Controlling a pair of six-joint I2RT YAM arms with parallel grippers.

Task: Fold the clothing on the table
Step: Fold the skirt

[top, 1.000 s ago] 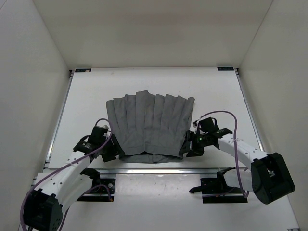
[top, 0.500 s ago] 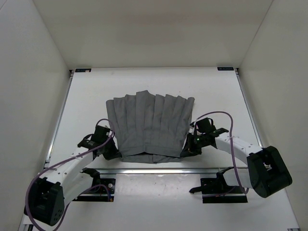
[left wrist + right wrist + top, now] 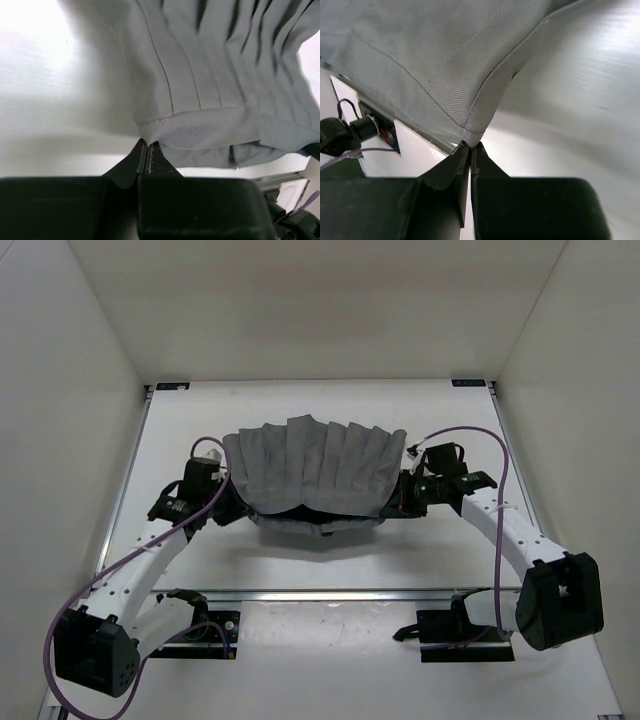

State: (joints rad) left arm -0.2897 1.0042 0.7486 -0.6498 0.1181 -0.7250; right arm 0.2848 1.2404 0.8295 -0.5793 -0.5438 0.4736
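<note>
on the left, the white-and-black left arm [image 3: 150,562] reaches forward over the flat white rectangular worktop [image 3: 180,430], with a purple cable [image 3: 110,578] looping along it. the left fingers [image 3: 236,510] are pressed together on the near left corner of the soft medium-grey pleated fabric clothing [image 3: 315,462]. in the left wrist view the two black tips meet on the stitched hem corner, pinching it, and the cloth fans away from them above the white surface.

the clothing sits in the middle of the worktop, between the two arms. its near edge is held up off the surface and sags in a shallow curve from one grip to the other. the darker inside shows under that raised edge, and a soft shadow lies on the worktop below it. the pleat-like creases run from the near edge toward the far edge, which spreads wider. whether the far edge touches the surface cannot be told.

a thin metal rail [image 3: 330,593] runs across the worktop's near side, well apart from the cloth.

on the right, the right fingers [image 3: 392,502] are closed tight on the near right corner of the clothing. the right wrist view shows the folded hem corner nipped between the black tips. the white-and-black right arm [image 3: 512,532] bends back to its base, with a second purple cable [image 3: 497,490] arching over it.
</note>
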